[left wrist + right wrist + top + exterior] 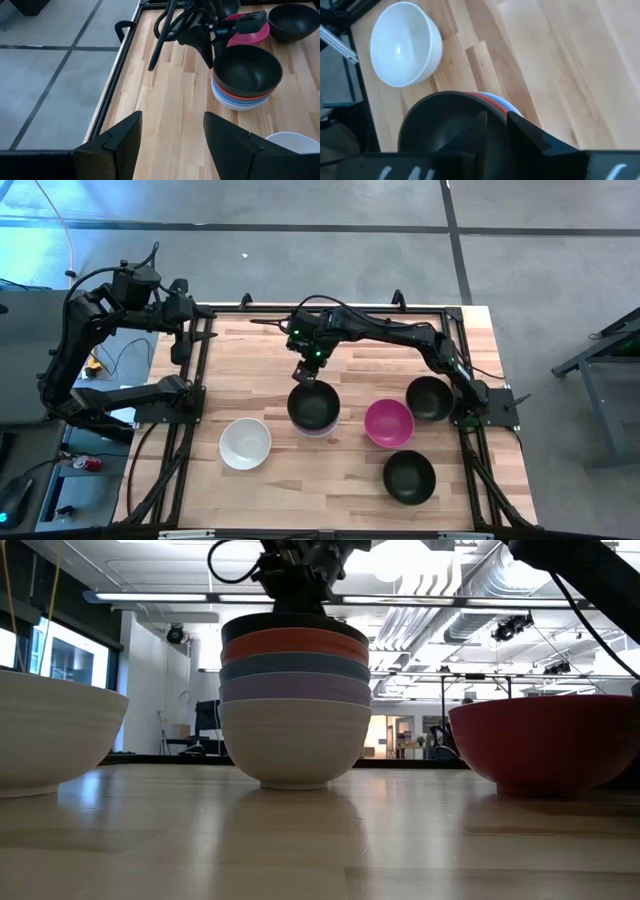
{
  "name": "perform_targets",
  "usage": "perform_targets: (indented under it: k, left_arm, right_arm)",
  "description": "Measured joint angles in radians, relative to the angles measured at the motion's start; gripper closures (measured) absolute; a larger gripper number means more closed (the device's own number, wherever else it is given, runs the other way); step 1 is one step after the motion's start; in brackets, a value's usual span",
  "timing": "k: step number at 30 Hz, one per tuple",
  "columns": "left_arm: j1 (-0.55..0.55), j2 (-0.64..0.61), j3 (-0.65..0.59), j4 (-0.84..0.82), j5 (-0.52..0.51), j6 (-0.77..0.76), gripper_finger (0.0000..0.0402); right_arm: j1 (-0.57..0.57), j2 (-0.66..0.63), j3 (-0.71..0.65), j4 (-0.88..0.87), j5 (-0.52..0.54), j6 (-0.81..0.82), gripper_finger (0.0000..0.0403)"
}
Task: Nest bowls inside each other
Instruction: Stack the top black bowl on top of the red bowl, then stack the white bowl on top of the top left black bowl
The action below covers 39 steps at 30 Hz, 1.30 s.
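High view: right gripper (pixel 306 377) pinches the rim of the top black bowl (pixel 313 405) on the five-bowl stack mid-table. Loose: white bowl (pixel 245 443), magenta bowl (pixel 388 422), two black bowls (pixel 429 397). Left gripper (pixel 172 137) spread, parked at the table's left edge.

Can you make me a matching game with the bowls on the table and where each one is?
Things:
1. white bowl
2. magenta bowl
3. black bowl on top
4. left gripper

Places:
A. off the table's left edge, open and empty
B. alone on the wood, left of the stack
C. top of the stack, right gripper at its rim
D. right of the stack, between two loose black bowls

Pairs: 1-B, 2-D, 3-C, 4-A
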Motion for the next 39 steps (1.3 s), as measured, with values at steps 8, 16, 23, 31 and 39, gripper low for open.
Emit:
perform_targets:
  k: [8,16,23,31,39]
  left_arm:
    - [0.0,0.0,0.0,0.0,0.0,-0.002,0.0202]
    - [0.0,-0.002,0.0,-0.001,0.001,0.0,0.0202]
    - [0.0,-0.002,0.0,-0.001,0.004,0.004,0.0202]
    - [-0.001,-0.021,-0.055,-0.024,0.113,-0.032,0.0202]
    - [-0.001,-0.087,-0.286,-0.01,0.115,-0.024,0.0202]
  right_arm:
    - [0.009,0.062,-0.006,0.033,-0.048,-0.002,0.0336]
    - [0.009,0.09,-0.006,0.029,-0.077,-0.01,0.0336]
    - [0.008,0.043,0.027,-0.018,-0.072,-0.03,0.0336]
    - [0.007,-0.079,0.034,-0.217,0.122,-0.086,0.0336]
    - [0.035,-0.191,-0.001,-0.379,0.245,-0.102,0.0336]
